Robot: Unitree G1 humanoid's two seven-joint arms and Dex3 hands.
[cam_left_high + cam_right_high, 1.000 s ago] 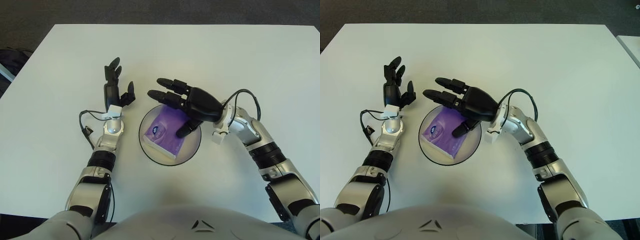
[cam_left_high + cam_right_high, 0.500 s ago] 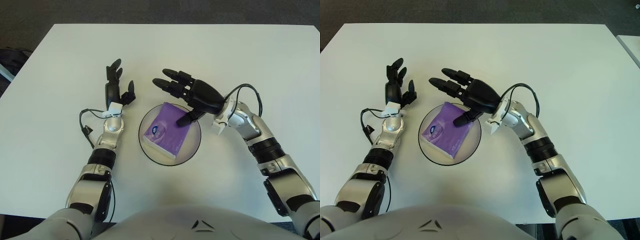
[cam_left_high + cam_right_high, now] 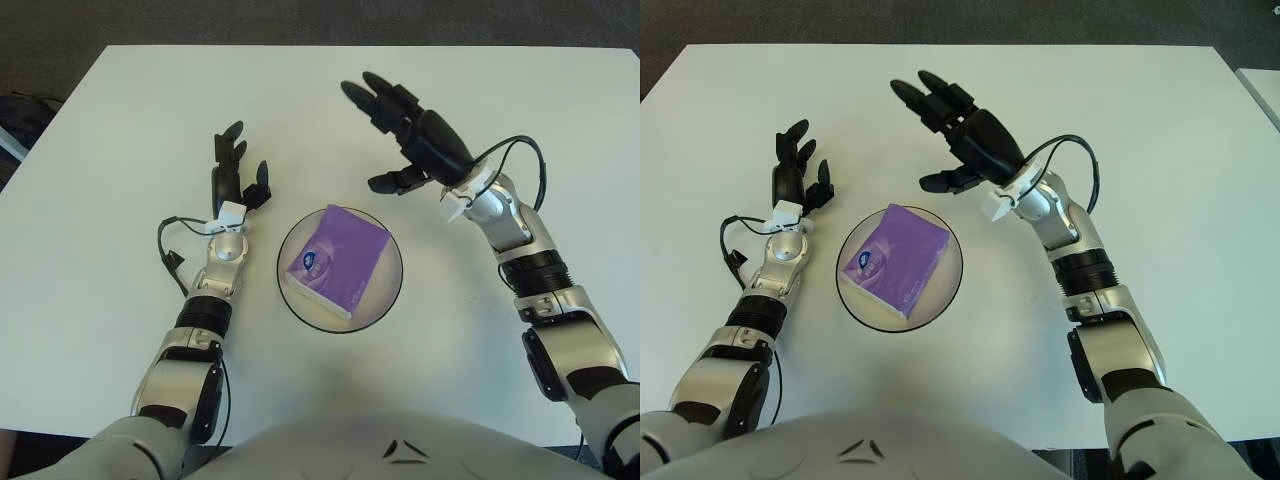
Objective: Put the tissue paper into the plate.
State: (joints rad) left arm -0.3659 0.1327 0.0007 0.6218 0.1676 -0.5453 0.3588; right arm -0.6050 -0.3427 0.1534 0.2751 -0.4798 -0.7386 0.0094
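Observation:
A purple tissue pack (image 3: 336, 262) lies inside the round clear plate (image 3: 385, 297) at the table's middle front. My right hand (image 3: 405, 130) hovers open above the table, behind and to the right of the plate, fingers spread, holding nothing. My left hand (image 3: 232, 175) hovers open above the table, behind and to the left of the plate, fingers pointing away from me.
The white table (image 3: 120, 130) spreads all round the plate. A black cable (image 3: 170, 255) loops by my left wrist and another (image 3: 525, 160) by my right wrist. Dark floor lies beyond the table's far edge.
My right hand has lifted off the tissue pack and moved up and back to the right, away from the plate. The pack stays in the plate. The left hand has barely moved.

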